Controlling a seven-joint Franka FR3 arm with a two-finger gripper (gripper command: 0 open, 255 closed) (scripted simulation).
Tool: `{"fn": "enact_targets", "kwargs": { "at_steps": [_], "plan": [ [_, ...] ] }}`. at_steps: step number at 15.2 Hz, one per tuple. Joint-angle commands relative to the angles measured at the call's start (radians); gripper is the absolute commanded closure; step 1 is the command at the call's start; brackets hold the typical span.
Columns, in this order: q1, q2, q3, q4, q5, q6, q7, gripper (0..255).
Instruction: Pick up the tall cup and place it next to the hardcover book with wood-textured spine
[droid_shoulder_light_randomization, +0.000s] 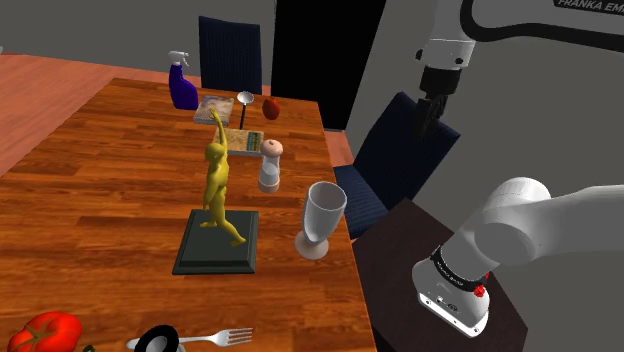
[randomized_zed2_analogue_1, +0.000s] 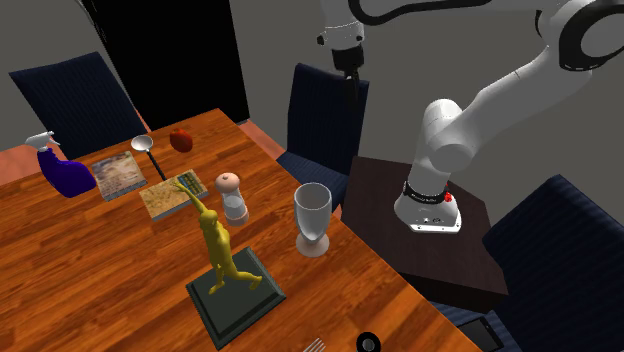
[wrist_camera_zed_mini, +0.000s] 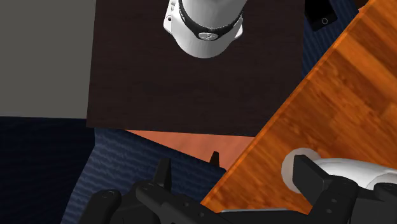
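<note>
White and narrow-footed, the tall cup (droid_shoulder_light_randomization: 322, 220) stands upright on the wooden bench (droid_shoulder_light_randomization: 100, 200), near the edge that faces the dark stand (droid_shoulder_light_randomization: 400, 250). The small foot is the main risk. If one finger knocks the wide bowl on the way down, the cup could tip and roll off that nearby edge. Gripping the flared rim might also let it slip out, so lower on the bowl looks safer.

The carry has its own hazards. A pepper mill (droid_shoulder_light_randomization: 270, 165) stands between the cup and the two books (droid_shoulder_light_randomization: 243, 140) (droid_shoulder_light_randomization: 213, 108) farther along the bench, a yellow figurine on a dark base stands beside the cup, and a low path could clip either of them. I cannot tell which book has the wood-textured spine, so the cup could end up beside the wrong one.

The claw (droid_shoulder_light_randomization: 432, 115) hangs high off the bench, over a dark blue chair (droid_shoulder_light_randomization: 400, 150), with its fingers apart and nothing between them. The cup sits well below it and toward the shoulder view's left, well apart from it. In the wrist view the cup (wrist_camera_zed_mini: 356, 168) lies just outside one finger, not in the gap.
</note>
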Motion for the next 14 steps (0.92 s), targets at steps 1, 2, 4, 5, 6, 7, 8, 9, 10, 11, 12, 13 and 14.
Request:
{"fn": "enact_targets", "kwargs": {
  "at_steps": [1, 2, 4, 5, 6, 7, 8, 9, 10, 11, 12, 13, 14],
  "plan": [
    [0.0, 0.0, 0.0, 0.0, 0.0, 0.0, 0.0, 0],
    [0.01, 0.008, 0.02, -0.01, 0.016, 0.023, 0.02, 0],
    [0.03, 0.027, 0.061, -0.027, 0.046, 0.07, 0.058, 0],
    [0.04, 0.04, 0.081, -0.034, 0.06, 0.094, 0.077, 0],
    [0.05, 0.053, 0.102, -0.039, 0.074, 0.119, 0.096, 0],
    [0.06, 0.069, 0.122, -0.043, 0.088, 0.144, 0.115, 0],
    [0.07, 0.085, 0.142, -0.046, 0.1, 0.169, 0.133, 0],
    [0.079, 0.103, 0.163, -0.048, 0.112, 0.194, 0.152, 0],
    [0.088, 0.123, 0.183, -0.048, 0.123, 0.219, 0.17, 0],
    [0.097, 0.144, 0.203, -0.046, 0.134, 0.244, 0.188, 0],
    [0.105, 0.166, 0.223, -0.044, 0.143, 0.27, 0.207, 0],
    [0.113, 0.19, 0.244, -0.04, 0.151, 0.295, 0.225, 0],
    [0.12, 0.215, 0.264, -0.034, 0.158, 0.32, 0.244, 0]
  ]
}}
